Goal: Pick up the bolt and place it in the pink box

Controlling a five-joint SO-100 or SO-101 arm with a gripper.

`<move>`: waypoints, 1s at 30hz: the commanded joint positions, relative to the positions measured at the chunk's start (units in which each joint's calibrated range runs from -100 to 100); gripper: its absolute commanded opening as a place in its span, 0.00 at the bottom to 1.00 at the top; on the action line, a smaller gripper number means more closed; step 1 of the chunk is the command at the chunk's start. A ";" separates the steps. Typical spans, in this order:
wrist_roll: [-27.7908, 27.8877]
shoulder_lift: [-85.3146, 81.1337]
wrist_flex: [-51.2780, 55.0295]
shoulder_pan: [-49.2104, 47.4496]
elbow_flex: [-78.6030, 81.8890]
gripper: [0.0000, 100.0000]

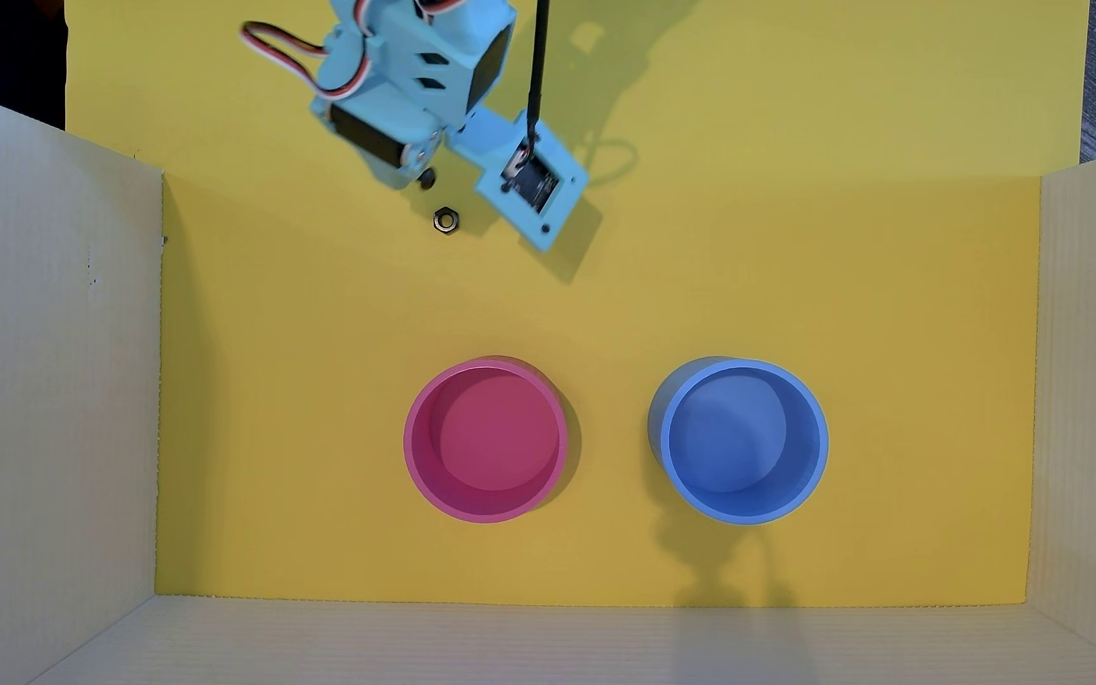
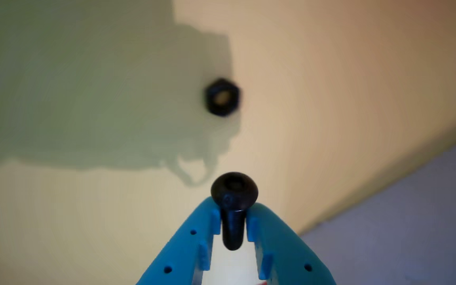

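In the wrist view my light-blue gripper (image 2: pixel 234 215) is shut on the black bolt (image 2: pixel 234 198). Its shank sits between the fingertips and its rounded socket head sticks out past them. In the overhead view the bolt's head (image 1: pixel 427 178) peeks out under the arm, and the gripper fingers are hidden beneath the arm body. The round pink box (image 1: pixel 485 440) stands empty on the yellow mat at lower centre, well away from the gripper.
A hex nut (image 1: pixel 445 220) lies on the mat just beyond the bolt; it also shows in the wrist view (image 2: pixel 222 97). A blue round container (image 1: pixel 739 440) stands right of the pink one. Cardboard walls (image 1: pixel 44 395) enclose the mat on the left, right and bottom.
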 commanded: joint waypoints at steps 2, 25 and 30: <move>-1.53 -0.77 3.42 -1.50 -9.44 0.01; -3.15 5.04 5.48 -12.98 -31.69 0.01; -3.41 17.24 5.66 -12.98 -42.72 0.01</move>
